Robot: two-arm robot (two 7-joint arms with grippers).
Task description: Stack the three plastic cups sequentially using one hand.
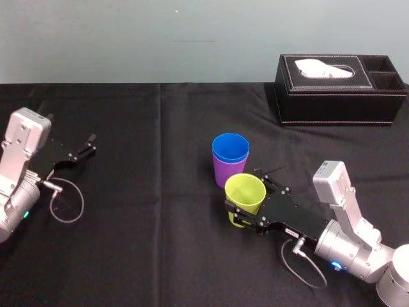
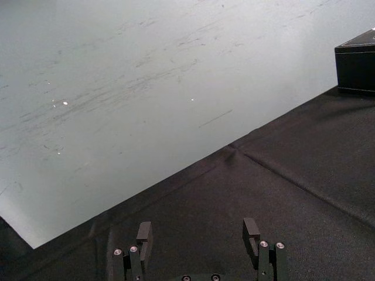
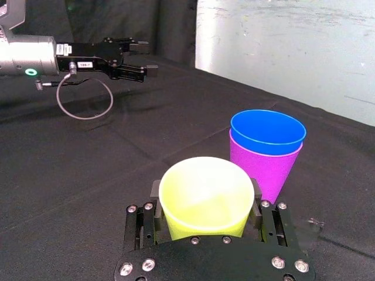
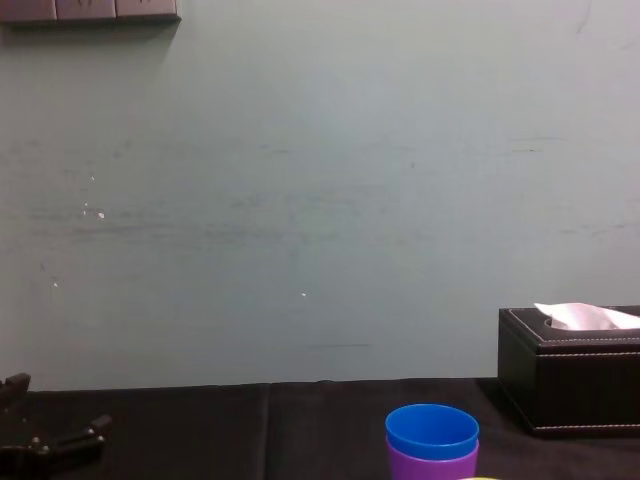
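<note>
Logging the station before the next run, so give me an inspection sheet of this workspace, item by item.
Surface: black cloth, lightly creased.
Job's things: blue cup nested in purple cup, upright mid-table; yellow-green cup beside them.
Clutter: black tissue box at the far right.
Tools: right tool closing on yellow-green cup; left tool open, empty, at the left.
Cables: left cable loop and right cable loop, clear of the cups.
Surroundings: pale wall behind; panelled fixture high on it at the left.

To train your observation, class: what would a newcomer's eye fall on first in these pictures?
The yellow-green cup, between the right claw's closing fingers, front and centre. Just beyond it, the blue cup sits nested in the purple cup. The left claw rests open, far left.
</note>
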